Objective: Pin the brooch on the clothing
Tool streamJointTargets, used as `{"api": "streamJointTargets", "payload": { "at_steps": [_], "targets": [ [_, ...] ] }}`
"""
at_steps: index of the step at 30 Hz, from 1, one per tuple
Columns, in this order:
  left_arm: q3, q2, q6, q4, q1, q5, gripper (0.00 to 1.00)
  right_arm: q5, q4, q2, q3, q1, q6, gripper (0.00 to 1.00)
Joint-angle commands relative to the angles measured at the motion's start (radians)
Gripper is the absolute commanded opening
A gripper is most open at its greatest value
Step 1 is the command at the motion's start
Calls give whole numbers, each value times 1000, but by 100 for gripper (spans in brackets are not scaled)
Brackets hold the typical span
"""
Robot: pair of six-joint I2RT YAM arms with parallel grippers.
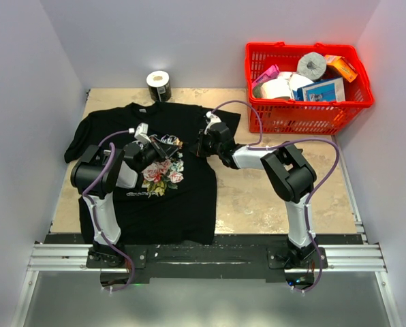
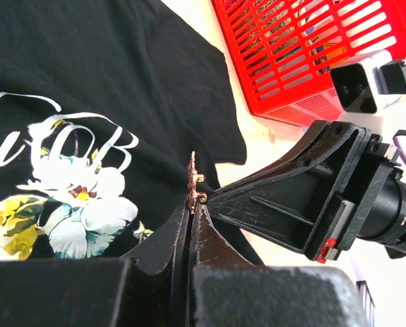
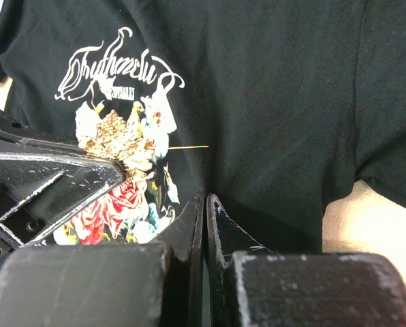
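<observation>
The clothing (image 1: pixel 182 197), a black T-shirt with a rose print, lies flat on the table (image 1: pixel 271 197). My left gripper (image 1: pixel 167 145) hovers over the print, shut on the brooch (image 2: pixel 192 178), which shows edge-on above its fingertips (image 2: pixel 204 228). In the right wrist view the brooch (image 3: pixel 113 135) is a gold-pink flower whose thin pin (image 3: pixel 189 146) points toward my right gripper (image 3: pixel 205 199). That gripper (image 1: pixel 199 148) is shut on a pinched fold of the clothing (image 3: pixel 271 82). Its fingers (image 2: pixel 278 211) are a short way to the right of the left tips.
A red basket (image 1: pixel 305 119) holding several items stands at the back right, also close behind the right wrist in the left wrist view as the basket (image 2: pixel 285 54). A roll of tape (image 1: pixel 159 85) sits behind the shirt's collar. Walls enclose the table on three sides.
</observation>
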Motion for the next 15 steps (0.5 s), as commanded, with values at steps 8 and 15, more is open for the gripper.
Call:
{"api": "streamJointTargets", "payload": {
  "at_steps": [8,15],
  "targets": [
    [1,3,43,34,7,-16,0,-8,40,-57,-3,3,8,0],
    [-16,-13,42,41,7,-18,0,-7,38,-52,-2,2,9,0]
  ]
}}
